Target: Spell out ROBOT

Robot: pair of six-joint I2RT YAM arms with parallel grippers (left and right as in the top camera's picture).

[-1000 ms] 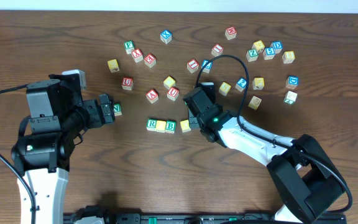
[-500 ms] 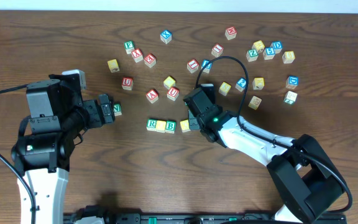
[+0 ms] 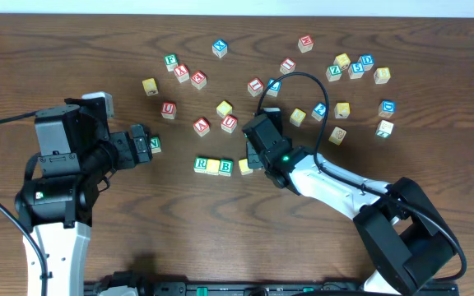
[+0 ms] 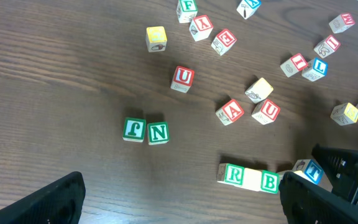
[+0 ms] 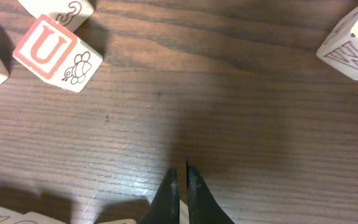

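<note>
Right pincer [image 5: 181,169] pressed together just beside T cube [image 4: 307,171], next to row R [image 4: 233,173], yellow cube [image 4: 252,178], B [image 4: 269,182]; left pincer [image 4: 182,183] spread wide near N cube [image 4: 158,132]

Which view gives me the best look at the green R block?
Left wrist: the green R block appears largest there, with its letter readable. Overhead shows it smaller but unobstructed. Right wrist shows no recognisable R.

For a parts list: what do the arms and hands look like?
Both arms have white links and black joints. The left arm has a boxy black wrist; the right arm shows a green light and a looping black cable. The left hand and right hand are black.
</note>
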